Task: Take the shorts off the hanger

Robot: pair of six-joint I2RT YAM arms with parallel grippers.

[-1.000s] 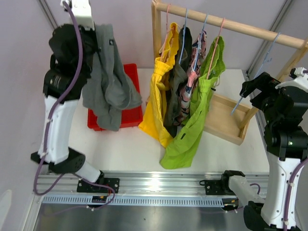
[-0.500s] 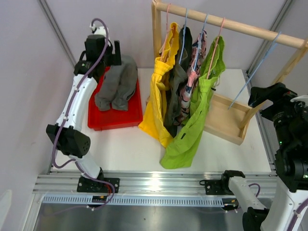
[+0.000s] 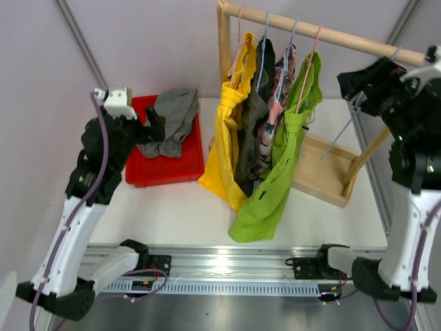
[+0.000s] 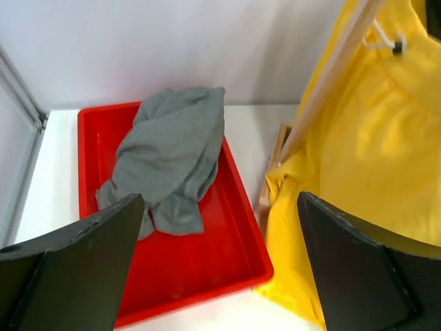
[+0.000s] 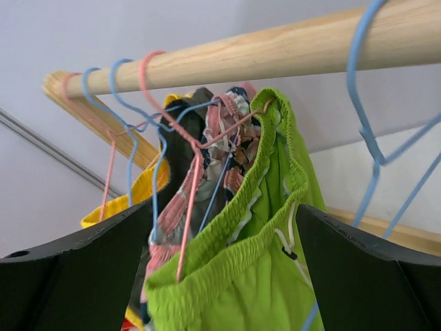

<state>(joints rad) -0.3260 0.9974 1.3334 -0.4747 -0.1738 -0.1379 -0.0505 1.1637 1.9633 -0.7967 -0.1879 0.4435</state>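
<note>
**Grey shorts in the red tray, four pairs on the rail**

My left pincer point(image 4: 220, 207) hangs by the red tray point(image 4: 207, 258), fingers spread wide and gripping nothing. The grey shorts point(image 4: 172, 148) lie crumpled in the tray's far half, one fold draped over the far rim. The near half shows bare red floor.

Just right of the tray, four pairs hang on wire hangers from the wooden rail point(image 3: 344, 38), pressed against one another. They are the yellow shorts point(image 3: 224, 138), the dark olive shorts point(image 3: 251, 117), the floral shorts point(image 3: 286, 69) and the lime green shorts point(image 3: 275, 186). The lime hem trails onto the white table point(image 3: 172, 214).

Further right comes open rail with one empty blue hanger point(image 3: 344, 134). My right pincer point(image 5: 226, 210) is up near the rail, wide open and empty, facing the lime waistband.
</note>
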